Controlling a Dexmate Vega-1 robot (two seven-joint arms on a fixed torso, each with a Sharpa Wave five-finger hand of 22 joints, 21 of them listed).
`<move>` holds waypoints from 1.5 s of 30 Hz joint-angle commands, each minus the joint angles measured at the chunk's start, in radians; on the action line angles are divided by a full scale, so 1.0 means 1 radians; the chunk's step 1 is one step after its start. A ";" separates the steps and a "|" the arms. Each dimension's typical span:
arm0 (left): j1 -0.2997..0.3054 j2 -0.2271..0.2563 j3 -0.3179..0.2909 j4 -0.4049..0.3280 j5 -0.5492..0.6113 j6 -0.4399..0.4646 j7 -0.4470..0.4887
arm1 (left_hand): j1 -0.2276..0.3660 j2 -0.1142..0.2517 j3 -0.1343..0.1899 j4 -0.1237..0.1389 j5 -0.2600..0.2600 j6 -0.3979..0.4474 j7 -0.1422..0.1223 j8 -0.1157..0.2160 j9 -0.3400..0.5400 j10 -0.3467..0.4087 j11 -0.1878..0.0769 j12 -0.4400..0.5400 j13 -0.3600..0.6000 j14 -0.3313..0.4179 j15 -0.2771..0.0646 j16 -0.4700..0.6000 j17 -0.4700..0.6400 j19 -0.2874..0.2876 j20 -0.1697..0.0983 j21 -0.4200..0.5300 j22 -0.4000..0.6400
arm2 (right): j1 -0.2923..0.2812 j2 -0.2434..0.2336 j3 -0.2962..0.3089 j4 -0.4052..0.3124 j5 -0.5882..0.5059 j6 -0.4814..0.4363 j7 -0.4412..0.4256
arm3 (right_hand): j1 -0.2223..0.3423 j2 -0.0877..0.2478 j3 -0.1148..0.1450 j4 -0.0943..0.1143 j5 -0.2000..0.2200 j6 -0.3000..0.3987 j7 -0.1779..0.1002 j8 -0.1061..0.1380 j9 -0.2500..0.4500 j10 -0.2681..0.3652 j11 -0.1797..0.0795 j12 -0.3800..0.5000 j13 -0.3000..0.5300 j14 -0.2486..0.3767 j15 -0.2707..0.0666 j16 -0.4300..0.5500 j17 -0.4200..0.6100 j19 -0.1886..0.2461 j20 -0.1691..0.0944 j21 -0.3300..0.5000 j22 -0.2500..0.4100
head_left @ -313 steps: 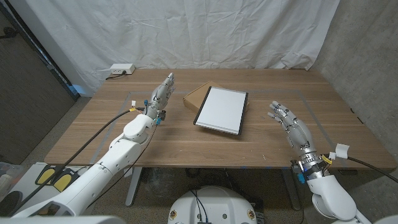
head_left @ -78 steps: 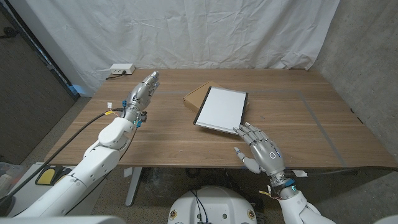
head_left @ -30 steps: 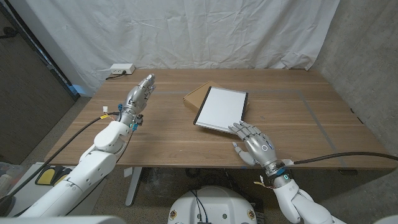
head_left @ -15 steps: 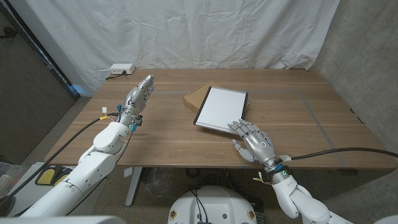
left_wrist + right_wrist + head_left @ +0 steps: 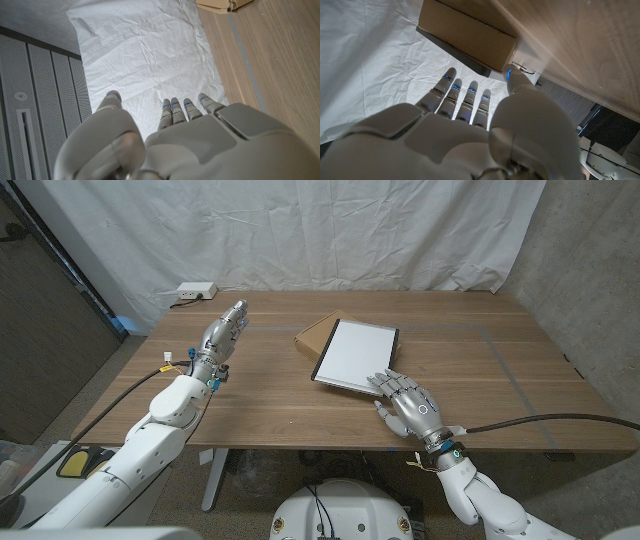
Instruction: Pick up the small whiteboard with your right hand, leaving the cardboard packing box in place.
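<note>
Head view: small whiteboard (image 5: 356, 356) lies tilted on the cardboard packing box (image 5: 315, 332) mid-bench (image 5: 260, 405); right hand (image 5: 410, 405) at its near edge, fingers apart, holding nothing, fingertips look to be at the board's rim but contact unclear. Left hand (image 5: 222, 330) is raised well apart, fingers straight and empty. Risk: pushing in under the propped edge could shove the board and drag the box along, or a shallow grip could let the board slip.

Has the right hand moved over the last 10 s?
Yes. The right hand has swung from the table's right side in toward the middle, and its fingertips now reach the near corner of the whiteboard.
</note>
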State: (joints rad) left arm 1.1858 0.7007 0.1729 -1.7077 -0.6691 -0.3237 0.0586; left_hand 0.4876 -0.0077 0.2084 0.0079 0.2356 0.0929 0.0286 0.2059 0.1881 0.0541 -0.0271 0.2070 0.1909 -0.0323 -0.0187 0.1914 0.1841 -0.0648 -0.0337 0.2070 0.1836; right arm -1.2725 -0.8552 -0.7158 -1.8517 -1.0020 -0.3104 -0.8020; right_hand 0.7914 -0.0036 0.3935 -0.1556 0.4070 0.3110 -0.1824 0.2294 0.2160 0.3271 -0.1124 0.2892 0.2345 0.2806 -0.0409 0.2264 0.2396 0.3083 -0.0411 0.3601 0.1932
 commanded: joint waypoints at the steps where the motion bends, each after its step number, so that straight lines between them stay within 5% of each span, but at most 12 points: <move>1: 0.010 0.007 -0.006 -0.004 -0.003 0.006 0.000 | 0.001 0.012 -0.005 0.001 -0.006 0.008 -0.002 -0.002 0.004 0.001 -0.002 -0.002 -0.001 -0.002 0.005 -0.002 0.001 -0.007 -0.007 0.000 0.003 | 0.025 0.013 -0.013 0.031 0.015 0.012 -0.005 | 0.013 0.001 0.002 0.005 0.003 0.013 0.002 0.004 0.004 0.008 -0.002 0.004 0.005 0.008 -0.079 0.006 0.003 0.008 -0.090 0.005 0.004; 45: -0.019 0.011 0.000 -0.001 0.004 0.037 0.013 | 0.004 0.018 -0.008 0.002 -0.009 0.014 0.002 -0.002 0.004 -0.003 -0.002 -0.004 0.000 -0.003 0.006 -0.003 0.001 -0.006 0.001 0.001 0.003 | 0.105 0.063 -0.053 0.133 0.057 0.028 -0.048 | 0.022 0.010 -0.004 0.015 -0.008 0.053 -0.010 0.021 0.006 0.048 -0.015 0.023 0.007 0.038 -0.087 0.014 0.011 0.025 -0.088 0.009 0.007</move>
State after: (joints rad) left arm 1.1653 0.7123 0.1736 -1.7049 -0.6672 -0.2901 0.0618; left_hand 0.4874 0.0033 0.2055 0.0108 0.2286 0.0948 0.0305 0.2059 0.1881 0.0541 -0.0271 0.2033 0.1909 -0.0323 -0.0187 0.1914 0.1838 -0.0648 -0.0338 0.2070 0.1835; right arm -1.1918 -0.8029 -0.7607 -1.7478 -0.9595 -0.2951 -0.8373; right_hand 0.8019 0.0070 0.3890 -0.1430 0.4062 0.3522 -0.1910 0.2409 0.2212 0.3648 -0.1286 0.3058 0.2394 0.3094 -0.0409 0.2342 0.2489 0.3230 -0.0447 0.3600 0.1978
